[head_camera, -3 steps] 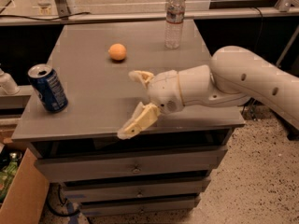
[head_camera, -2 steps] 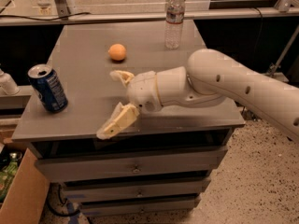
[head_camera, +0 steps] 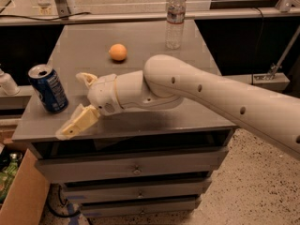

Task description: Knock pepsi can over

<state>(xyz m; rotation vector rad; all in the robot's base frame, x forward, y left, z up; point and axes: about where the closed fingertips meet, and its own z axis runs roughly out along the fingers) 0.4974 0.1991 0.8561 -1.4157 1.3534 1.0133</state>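
Observation:
The pepsi can [head_camera: 48,88], dark blue with a silver top, stands upright, leaning slightly, at the left front of the grey cabinet top [head_camera: 140,46]. My gripper [head_camera: 75,104] is open just right of the can, a short gap away. One cream finger [head_camera: 78,122] reaches down toward the front edge. The other finger [head_camera: 86,78] points toward the can's upper part. The white arm [head_camera: 211,97] comes in from the right across the top.
An orange fruit [head_camera: 117,52] lies mid-top behind the gripper. A clear water bottle [head_camera: 175,18] stands at the back right. A cardboard box [head_camera: 21,196] sits on the floor at the lower left. Drawers [head_camera: 136,170] run below the top.
The arm has swept left across the cabinet top, bringing the open gripper from the middle to just beside the can. The can, fruit and bottle have not moved.

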